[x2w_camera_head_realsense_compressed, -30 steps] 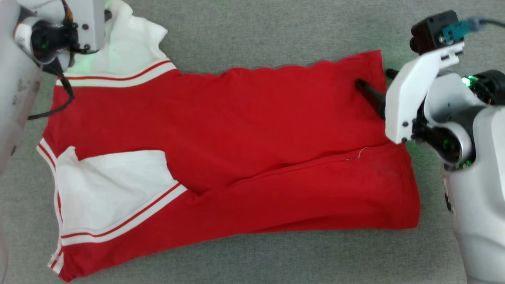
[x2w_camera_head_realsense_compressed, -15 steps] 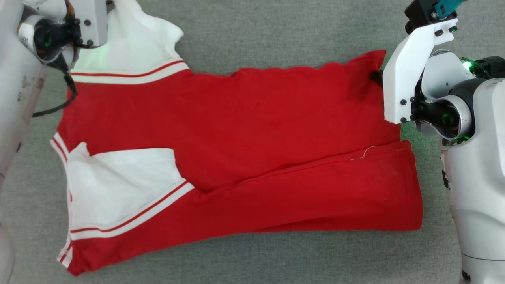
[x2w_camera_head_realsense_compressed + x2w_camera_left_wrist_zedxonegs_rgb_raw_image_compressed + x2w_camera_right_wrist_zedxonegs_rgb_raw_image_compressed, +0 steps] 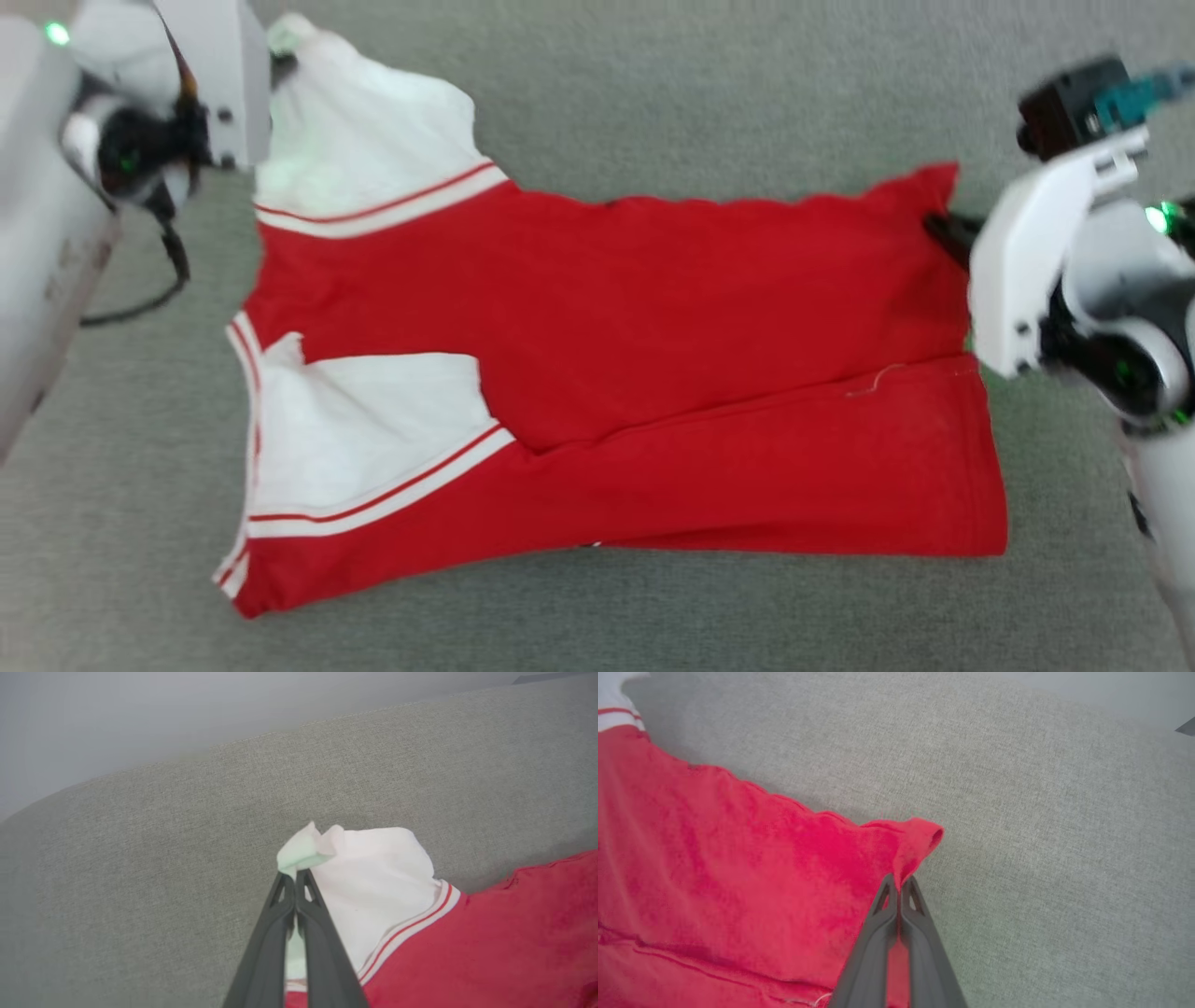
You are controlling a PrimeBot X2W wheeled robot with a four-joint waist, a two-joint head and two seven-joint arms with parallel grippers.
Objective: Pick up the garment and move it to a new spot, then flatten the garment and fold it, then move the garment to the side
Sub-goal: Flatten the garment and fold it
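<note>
Left pincer (image 3: 295, 873) is clamping the garment (image 3: 653, 308) by its white sleeve (image 3: 373, 868), right pincer (image 3: 900, 881) by the red hem corner (image 3: 924, 840); both should be lifting evenly, edge taut, for a straight fold.

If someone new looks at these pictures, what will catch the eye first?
A big red shirt with white sleeves lies spread across the middle of the grey fabric surface. The left claw is shut on the tip of its far white sleeve, and the right claw is shut on its far red hem corner.
</note>
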